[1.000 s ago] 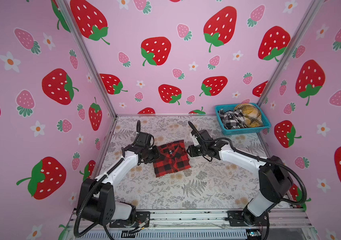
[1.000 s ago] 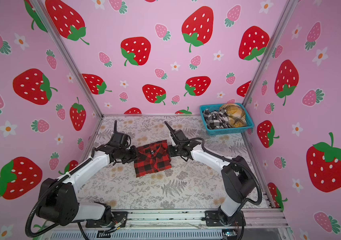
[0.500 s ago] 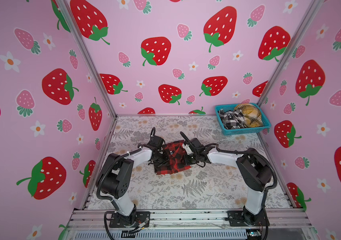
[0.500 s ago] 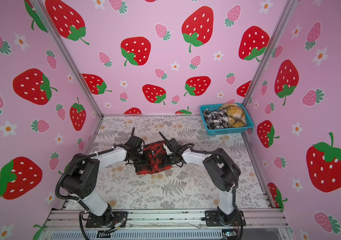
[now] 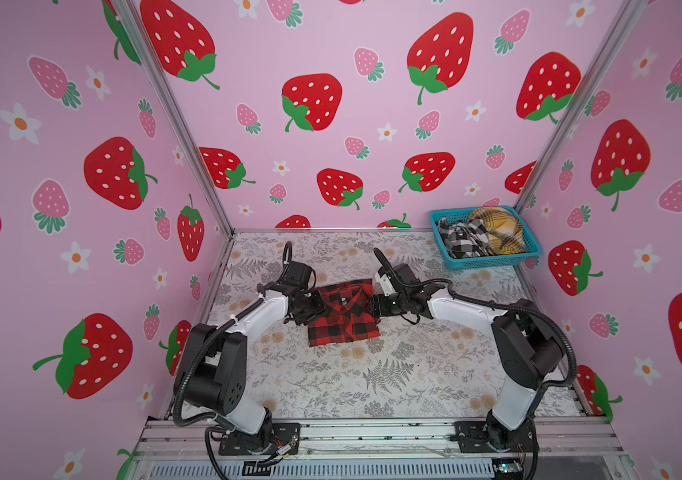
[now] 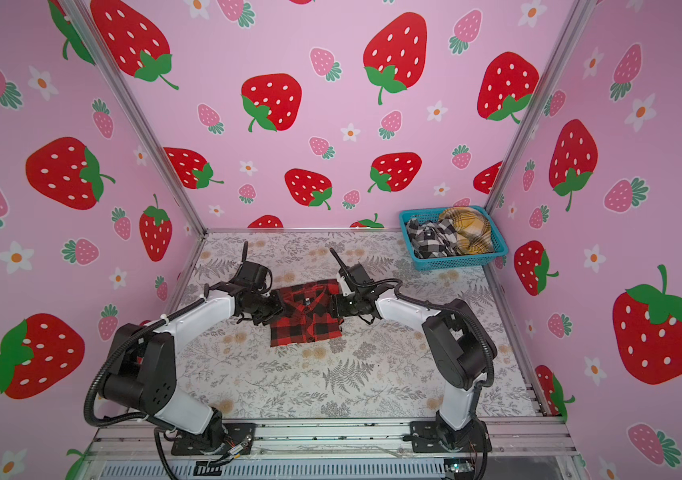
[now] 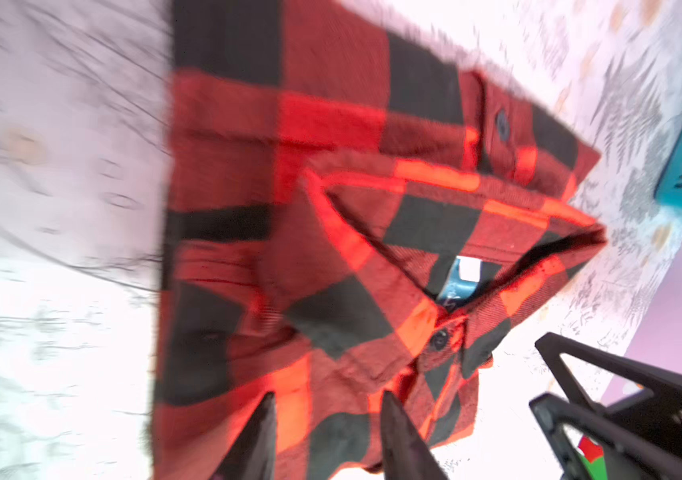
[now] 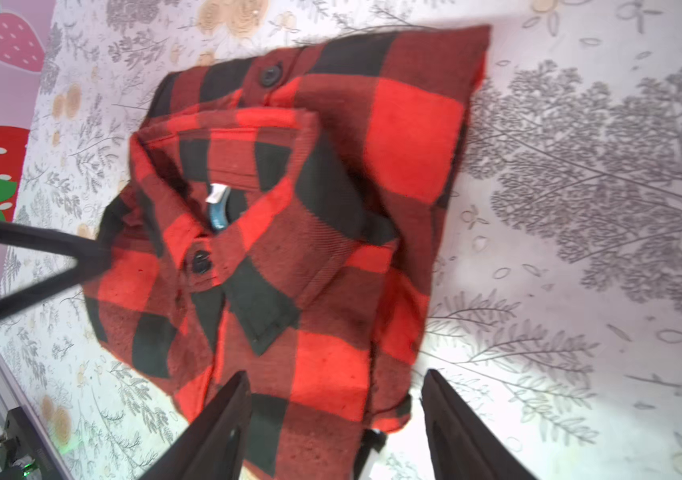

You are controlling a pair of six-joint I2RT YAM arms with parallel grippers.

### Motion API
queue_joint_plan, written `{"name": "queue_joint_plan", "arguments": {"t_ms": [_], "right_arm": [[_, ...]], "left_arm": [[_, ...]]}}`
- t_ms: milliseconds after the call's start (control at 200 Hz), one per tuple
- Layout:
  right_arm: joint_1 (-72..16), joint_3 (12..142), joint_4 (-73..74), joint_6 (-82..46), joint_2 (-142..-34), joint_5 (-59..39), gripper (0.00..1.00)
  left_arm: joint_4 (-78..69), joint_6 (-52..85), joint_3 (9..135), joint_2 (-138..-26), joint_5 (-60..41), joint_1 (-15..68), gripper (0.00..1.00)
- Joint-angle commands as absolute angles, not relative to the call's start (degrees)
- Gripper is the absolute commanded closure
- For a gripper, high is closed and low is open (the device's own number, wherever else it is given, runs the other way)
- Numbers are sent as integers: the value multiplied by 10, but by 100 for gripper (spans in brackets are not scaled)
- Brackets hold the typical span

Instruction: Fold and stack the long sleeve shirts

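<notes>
Release is judged under way, the fold being done: the left gripper (image 5: 317, 306) is held part open at the left edge of the red-and-black shirt (image 5: 343, 320), laid folded on the table (image 5: 372, 374); the right gripper (image 5: 376, 306) is spread wider at its right edge, nothing gripped. Half a second earlier both were less open, in over the cloth

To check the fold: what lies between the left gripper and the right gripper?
The folded red-and-black shirt, flat on the table; both top views show it between the left gripper and the right gripper.
</notes>
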State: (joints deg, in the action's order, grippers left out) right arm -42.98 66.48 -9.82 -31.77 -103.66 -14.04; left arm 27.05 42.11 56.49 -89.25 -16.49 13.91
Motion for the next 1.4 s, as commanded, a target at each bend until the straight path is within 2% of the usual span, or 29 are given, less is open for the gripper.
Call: {"name": "queue_joint_plan", "arguments": {"t_ms": [0, 215, 720, 906, 1051, 1196, 1396], "right_arm": [[-432, 662, -93, -316, -1060, -165, 32], [-435, 661, -50, -324, -1085, -226, 35], [-451, 647, -2, -352, -1111, -283, 40], [-447, 632, 7, -365, -1122, -288, 36], [-427, 603, 9, -369, -1095, -276, 26], [-410, 580, 20, -373, -1083, -286, 26], [-431, 584, 55, -384, -1118, -346, 29]], "left_arm": [[283, 424, 521, -901, -173, 109, 54], [236, 436, 482, -933, -202, 92, 54], [203, 441, 464, -955, -222, 87, 55], [203, 437, 458, -956, -220, 86, 55], [206, 431, 456, -959, -221, 80, 56], [209, 427, 456, -956, -220, 75, 56], [207, 430, 458, -956, -224, 73, 57]]}}
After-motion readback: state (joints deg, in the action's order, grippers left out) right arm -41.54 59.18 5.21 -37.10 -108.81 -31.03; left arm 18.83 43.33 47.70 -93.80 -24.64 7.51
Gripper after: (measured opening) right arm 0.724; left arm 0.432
